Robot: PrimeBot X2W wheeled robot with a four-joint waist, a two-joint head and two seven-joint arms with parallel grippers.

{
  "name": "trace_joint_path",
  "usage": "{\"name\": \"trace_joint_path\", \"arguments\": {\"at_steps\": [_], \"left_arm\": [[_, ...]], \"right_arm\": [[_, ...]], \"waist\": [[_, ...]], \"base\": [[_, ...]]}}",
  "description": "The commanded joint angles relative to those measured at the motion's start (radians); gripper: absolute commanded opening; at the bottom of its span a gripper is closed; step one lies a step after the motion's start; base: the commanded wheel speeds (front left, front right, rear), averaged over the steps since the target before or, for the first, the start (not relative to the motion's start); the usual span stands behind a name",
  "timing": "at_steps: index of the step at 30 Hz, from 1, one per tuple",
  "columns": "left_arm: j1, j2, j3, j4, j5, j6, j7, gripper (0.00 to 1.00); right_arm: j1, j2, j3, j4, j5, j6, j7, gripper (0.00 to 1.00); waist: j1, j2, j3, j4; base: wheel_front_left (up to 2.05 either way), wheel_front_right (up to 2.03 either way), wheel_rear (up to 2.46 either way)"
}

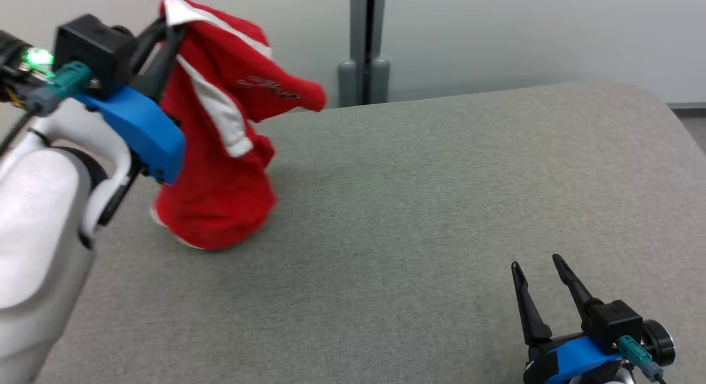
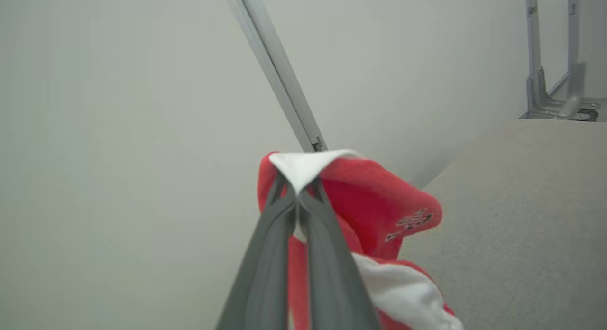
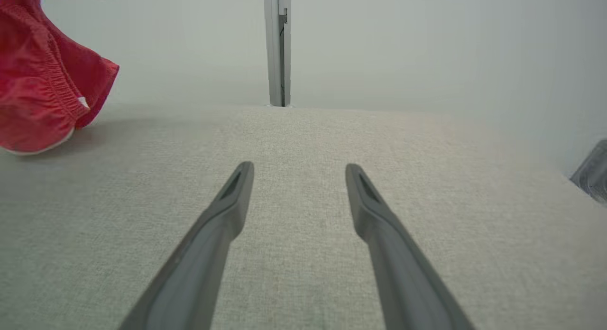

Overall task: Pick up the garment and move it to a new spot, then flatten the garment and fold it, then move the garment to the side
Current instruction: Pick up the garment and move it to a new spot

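Where our head view begins at the left, the pale forearm [image 1: 38, 218] rises from the lower corner, with a green light [image 1: 38, 57] glowing at the wrist and a blue mount [image 1: 140, 130] below the dark fingers. Our left gripper [image 1: 168, 26] is raised high over the far left part of the table [image 1: 441, 207], its two fingers clamped together on a white-edged corner of the garment [image 1: 220, 152]. Along the left wrist view we see the left gripper [image 2: 298, 190] pinching that white tip, the red cloth of the garment [image 2: 379, 197] falling away to the right of the fingers, with a small dark print on one fold.

From that grip the garment, red with white stripes, hangs down in a loose bunch. Its lowest fold reaches table level; we cannot tell whether it rests there or hangs just above. One flap sticks out to the right. In the right wrist view the garment [image 3: 38, 83] sits at the upper left, a shadow close beneath it.

Further right, a grey post [image 1: 367, 42] stands against the wall behind the table's far edge.

At the lower right, our right gripper [image 1: 535, 262] sits low over the table, well apart from the garment, fingers spread wide and holding nothing. Its own view shows the right gripper [image 3: 298, 168] with bare grey fabric between the fingers.
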Motion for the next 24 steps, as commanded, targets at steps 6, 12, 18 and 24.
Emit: {"name": "trace_joint_path", "arguments": {"at_steps": [6, 12, 18, 24], "left_arm": [[0.021, -0.093, -0.158, 0.026, -0.010, 0.001, -0.051, 0.00], [0.070, -0.236, -0.288, 0.155, -0.009, 0.001, -0.140, 0.00], [0.130, -0.386, -0.370, 0.367, -0.007, 0.001, -0.229, 0.00], [0.132, -0.458, -0.369, 0.503, 0.000, 0.033, -0.363, 1.00]], "right_arm": [[-0.011, -0.003, -0.005, -0.014, 0.018, 0.000, -0.005, 1.00], [-0.033, -0.004, 0.003, -0.013, 0.031, 0.000, -0.005, 1.00], [-0.056, -0.004, 0.024, -0.008, 0.049, 0.000, -0.005, 1.00], [-0.059, -0.004, 0.020, -0.002, 0.047, 0.000, -0.005, 1.00]], "waist": [[0.0001, 0.0000, 0.048, -0.085], [0.0001, 0.0000, 0.103, -0.102], [0.0001, 0.0000, 0.135, -0.115], [0.0001, 0.0000, 0.136, -0.107]], "base": [[0.00, 0.00, 0.00], [0.00, 0.00, 0.00], [0.00, 0.00, 0.00], [0.00, 0.00, 0.00]]}}
